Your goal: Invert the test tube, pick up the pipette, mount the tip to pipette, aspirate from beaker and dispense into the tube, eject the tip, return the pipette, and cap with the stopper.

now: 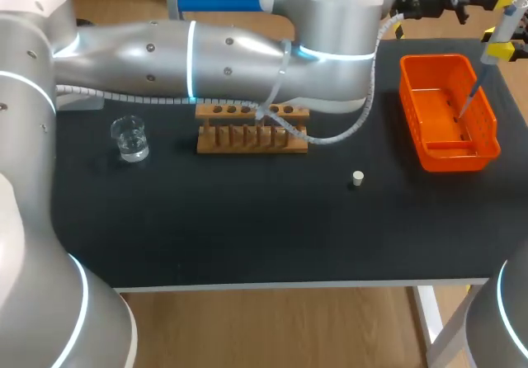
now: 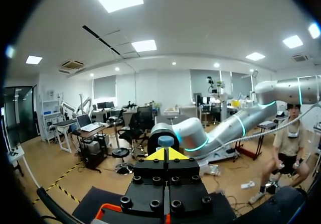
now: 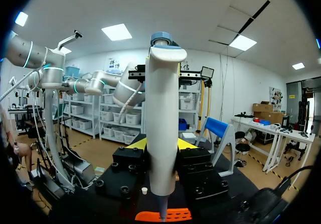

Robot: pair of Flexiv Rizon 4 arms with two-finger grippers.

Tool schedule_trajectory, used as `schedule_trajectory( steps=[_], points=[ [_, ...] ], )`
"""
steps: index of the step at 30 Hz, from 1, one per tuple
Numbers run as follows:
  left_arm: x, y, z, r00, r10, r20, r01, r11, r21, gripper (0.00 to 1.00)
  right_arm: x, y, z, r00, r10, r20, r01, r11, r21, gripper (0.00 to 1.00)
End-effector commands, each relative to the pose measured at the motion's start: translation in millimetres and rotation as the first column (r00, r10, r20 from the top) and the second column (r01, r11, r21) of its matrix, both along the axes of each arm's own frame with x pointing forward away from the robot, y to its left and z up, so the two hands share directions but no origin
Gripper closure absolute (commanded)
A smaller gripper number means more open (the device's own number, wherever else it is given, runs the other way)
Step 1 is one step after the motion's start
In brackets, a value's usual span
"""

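You have no lettering, number, label or sign that can be read. The body of the pipette [image 3: 161,113], clamped between the fingers of the right gripper [image 3: 161,146], shows no legible marking. Neither do the walls of the orange basket [image 1: 437,58] below the pipette's tip.

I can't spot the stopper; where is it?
In the head view, the stopper sits on the table right of centre, between the wooden rack and orange basket, nearer the front edge.
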State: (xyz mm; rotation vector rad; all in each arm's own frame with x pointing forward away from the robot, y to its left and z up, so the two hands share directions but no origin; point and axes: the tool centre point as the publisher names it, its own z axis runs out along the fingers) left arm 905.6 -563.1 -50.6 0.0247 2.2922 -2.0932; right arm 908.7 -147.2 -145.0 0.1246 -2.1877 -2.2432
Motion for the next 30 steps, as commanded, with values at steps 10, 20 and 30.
schedule_trajectory(
  steps=[10, 20, 30],
  points=[
    [-3.3, -4, -7.7, 1.000, 0.013, -0.007, -0.014, 0.998, -0.064, 1.00, 1.0, -2, 0, 1.000, 0.005, 0.001, -0.005, 1.000, -0.001, 1.00],
    [-3.6, -3, -13.3, 1.000, 0.021, -0.018, -0.022, 0.998, -0.058, 1.00, 1.0, -2, 0, 1.000, 0.005, 0.001, -0.005, 1.000, -0.001, 1.00],
    [-2.8, -5, -20.6, 1.000, 0.020, -0.024, -0.021, 0.999, -0.046, 1.00, 1.0, -2, 0, 1.000, 0.005, 0.001, -0.005, 1.000, -0.001, 1.00]
  ],
)
